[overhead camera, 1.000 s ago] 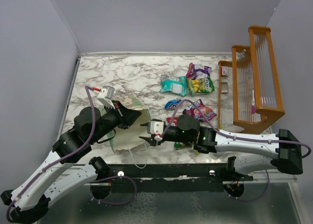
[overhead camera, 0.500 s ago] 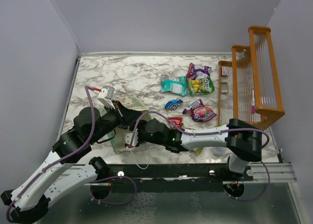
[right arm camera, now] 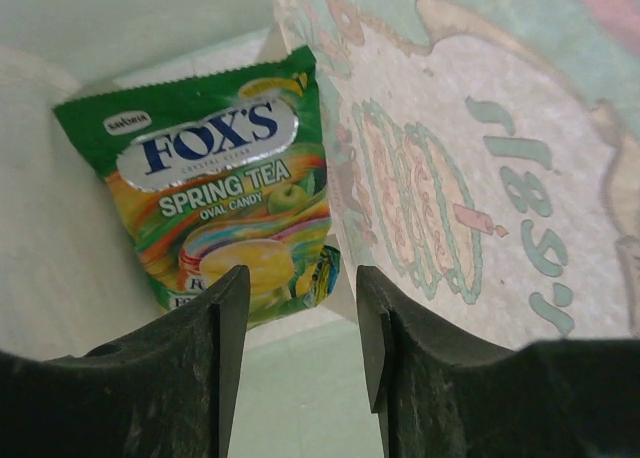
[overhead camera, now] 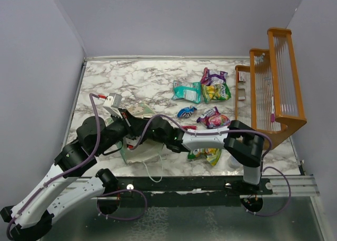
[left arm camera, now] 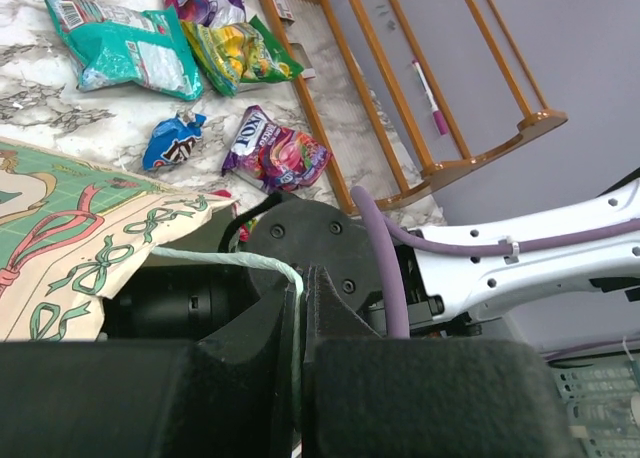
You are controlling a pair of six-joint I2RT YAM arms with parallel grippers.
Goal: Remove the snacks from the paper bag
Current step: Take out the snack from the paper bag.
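Note:
The mint-green paper bag (overhead camera: 138, 154) lies on its side at the near left. My left gripper (overhead camera: 128, 127) is shut on its string handle (left arm camera: 210, 258) and holds the mouth up. My right arm (overhead camera: 200, 141) reaches left into the bag, so its fingers are hidden in the top view. In the right wrist view my right gripper (right arm camera: 298, 313) is open inside the bag, just short of a green Fox's Spring Tea packet (right arm camera: 225, 178) lying against the bag wall (right arm camera: 480, 178). Other snacks lie outside: teal (overhead camera: 187, 91), purple (overhead camera: 212, 75), yellow-green (overhead camera: 216, 93), blue (overhead camera: 186, 112), pink (overhead camera: 215, 118), and a green-yellow one (overhead camera: 206, 155).
A wooden rack (overhead camera: 274, 88) stands at the right edge of the marble table (overhead camera: 137, 80). The loose snacks lie between the rack and the bag. Grey walls close the left and the back.
My right arm swung left across the table and pushed its open gripper into the bag's mouth. My left gripper stayed shut on the handle, nearly still.

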